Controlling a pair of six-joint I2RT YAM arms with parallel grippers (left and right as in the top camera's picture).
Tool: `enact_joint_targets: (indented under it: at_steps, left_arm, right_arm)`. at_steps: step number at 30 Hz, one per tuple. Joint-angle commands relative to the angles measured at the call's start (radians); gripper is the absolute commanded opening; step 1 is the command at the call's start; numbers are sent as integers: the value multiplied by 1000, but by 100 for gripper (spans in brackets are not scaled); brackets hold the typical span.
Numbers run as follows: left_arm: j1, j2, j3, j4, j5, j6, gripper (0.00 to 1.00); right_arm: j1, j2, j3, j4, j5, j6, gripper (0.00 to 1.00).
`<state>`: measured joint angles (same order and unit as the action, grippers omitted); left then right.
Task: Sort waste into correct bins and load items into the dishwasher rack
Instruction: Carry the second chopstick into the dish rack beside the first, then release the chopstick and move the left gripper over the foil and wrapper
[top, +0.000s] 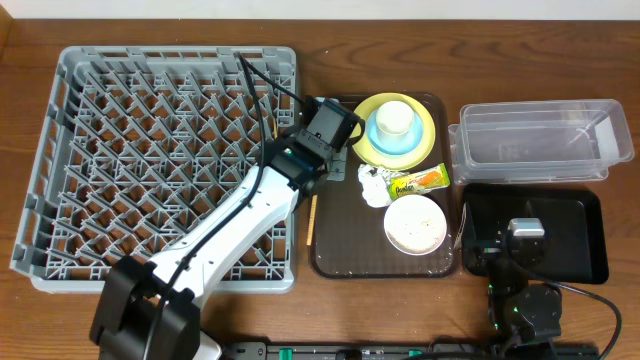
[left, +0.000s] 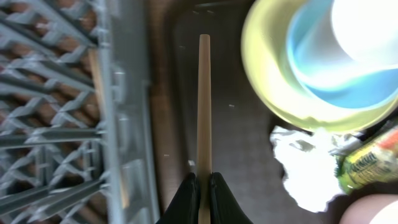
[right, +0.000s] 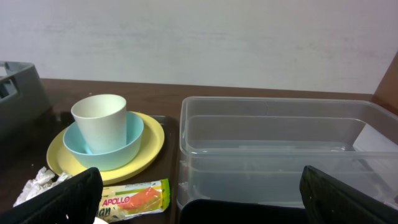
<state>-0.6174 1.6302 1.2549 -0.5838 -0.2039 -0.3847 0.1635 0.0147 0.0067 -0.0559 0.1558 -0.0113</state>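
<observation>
Left pincer (left: 203, 186) shut tight on a thin wooden chopstick (left: 203, 106), both black fingers (left: 185, 200) pressed to its sides, the stick running straight ahead over the left margin of the brown serving tray (left: 249, 143). Just to the pincer's left, the wall and peg lattice of the grey dishwasher rack (top: 120, 150), the left arm slanting over its near right part. Ahead and to the right of the pincer, on the same brown tray, a stack of three: yellow plate (left: 261, 62) at the bottom, light blue bowl (left: 314, 68) on it, white cup (left: 367, 25) standing in the bowl. Close on the pincer's right, a crumpled white tissue (left: 305, 168), with a yellow-green-orange snack wrapper (left: 367, 158) against it, farther right. Nearer the robot than those, a white bowl (top: 415, 223) on the tray, pale specks inside, too small to identify. Right pincer (right: 200, 193) spread wide, gripping nothing, hanging over the glossy black tray (top: 580, 240). Straight ahead of it, the clear tub (right: 273, 137), just beyond the black tray's far edge. Ahead and to its left, the plate stack, the wrapper nearer.
</observation>
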Motion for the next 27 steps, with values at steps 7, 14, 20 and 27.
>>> enact_joint_targets:
  at_steps: [7,14,20,27]
  left_arm:
    - [3,-24,0,-40,-288,14,6]
    - [41,-15,-6,-43,-340,52,6]
    - [83,29,-8,-37,-338,60,6]
    - [86,73,-8,-16,-327,59,6]
  right_arm:
    - [-7,0,-2,-4,0,-5,99]
    - [-7,0,-2,-4,0,-5,99]
    - [-7,0,-2,-4,0,-5,99]
    - [-7,0,-2,-4,1,-5,98]
